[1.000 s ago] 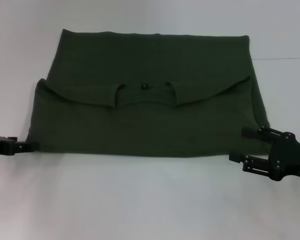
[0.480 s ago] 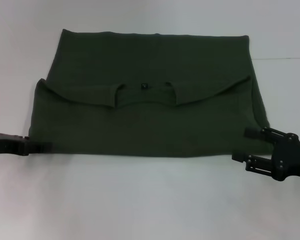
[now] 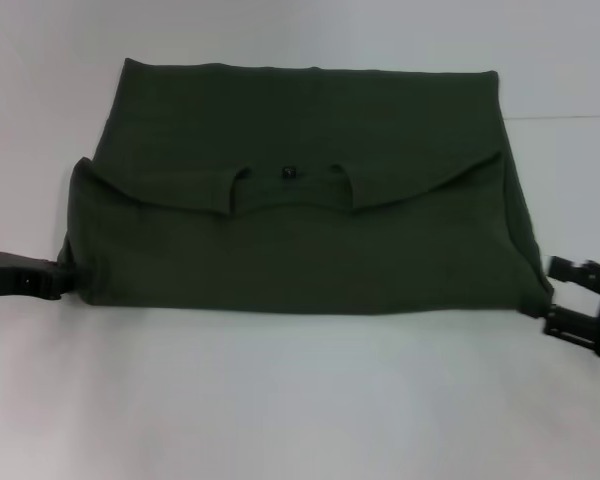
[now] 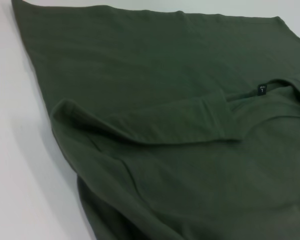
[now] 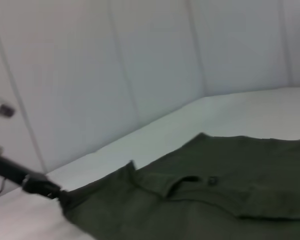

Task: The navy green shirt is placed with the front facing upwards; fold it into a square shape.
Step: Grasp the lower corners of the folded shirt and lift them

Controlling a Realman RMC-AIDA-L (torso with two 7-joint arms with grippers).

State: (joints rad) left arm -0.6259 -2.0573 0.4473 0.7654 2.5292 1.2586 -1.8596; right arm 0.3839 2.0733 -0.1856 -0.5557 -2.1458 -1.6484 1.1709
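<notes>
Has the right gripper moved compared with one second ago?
Yes. The right gripper went outward to the robot's right, now beside the navy green shirt at its near right corner.

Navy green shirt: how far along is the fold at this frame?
Done: the navy green shirt is already folded once crosswise, collar edge lying over its middle. In hand: the left gripper is at its near left corner, the right gripper is open and empty by the near right corner. Left: folding this wide rectangle into a square.

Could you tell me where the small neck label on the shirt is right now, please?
In the head view the neck label sits near the middle of the navy green shirt, in the collar notch of the folded-over layer, about midway between the left gripper and right gripper.
</notes>
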